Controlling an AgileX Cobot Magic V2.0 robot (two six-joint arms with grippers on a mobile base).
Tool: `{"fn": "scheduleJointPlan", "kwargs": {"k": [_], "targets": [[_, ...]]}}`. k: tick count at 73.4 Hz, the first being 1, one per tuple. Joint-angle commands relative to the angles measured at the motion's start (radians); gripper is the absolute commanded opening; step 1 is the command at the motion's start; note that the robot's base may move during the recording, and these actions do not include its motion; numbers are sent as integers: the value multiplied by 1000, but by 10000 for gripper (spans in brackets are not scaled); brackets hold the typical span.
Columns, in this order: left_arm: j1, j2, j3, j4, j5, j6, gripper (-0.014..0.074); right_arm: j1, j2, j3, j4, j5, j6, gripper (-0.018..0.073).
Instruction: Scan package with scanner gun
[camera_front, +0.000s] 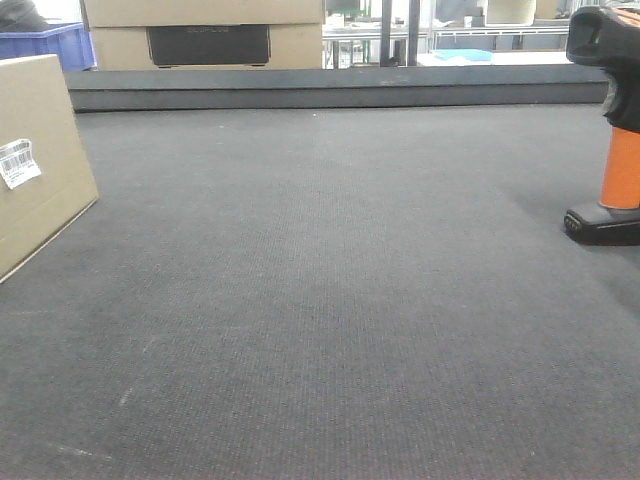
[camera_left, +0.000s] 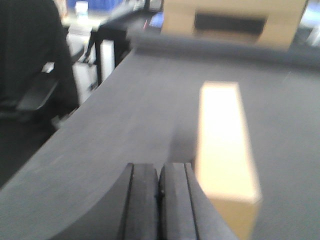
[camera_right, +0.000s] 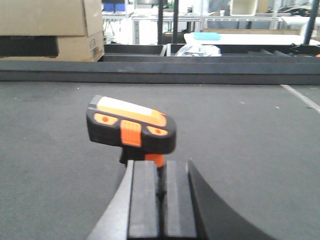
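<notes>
The right pincer (camera_right: 161, 200) is closed with nothing between its pads, which meet along a thin seam; just ahead of it, in the right wrist view, stands the scanner gun (camera_right: 131, 130), upright on the dark counter (camera_right: 240, 145), its black and orange head facing the camera and its orange handle partly hidden behind the pincer's tips. Whether the tips touch the handle cannot be told from here. The left pincer (camera_left: 160, 200) is likewise closed and empty, and just to its right stands the package (camera_left: 225, 145), blurred in that view, on its narrow side on the counter and seemingly apart from the pads. From the front view the package (camera_front: 35, 160) sits at the far left edge, its white barcode label (camera_front: 18, 162) showing on the near face, while the scanner gun (camera_front: 615, 130) stands at the far right, well apart from it with bare counter between. Beyond the counter's back rim are larger cardboard boxes (camera_front: 205, 35) with a dark panel. By this layout the task looks barely begun: neither thing is grasped, the scanner is not aimed at the label, and picking up, aiming and scanning all remain.
</notes>
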Motion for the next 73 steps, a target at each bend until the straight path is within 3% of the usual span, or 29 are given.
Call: {"fn": "scheduleJointPlan", "kwargs": {"k": [1,17,26,39,73], "targets": [[-4,-31,28,-48,-94,-8,-111,11,-73,-8,10,78,10,-167],[-46,-87,128,-35,-153,7,-100,91,-307,-8,73,253,10,-167],[-129,-124,133,-33,-151,84,-100,146,-407,-8,73,334,10,-167],[-224,-128,133,-33,-147,84,-100,169,-459,-8,73,360,10,-167],[-231,-128,133,-33,-145,84,-100,169,-459,-8,82,362,10,-167]]}}
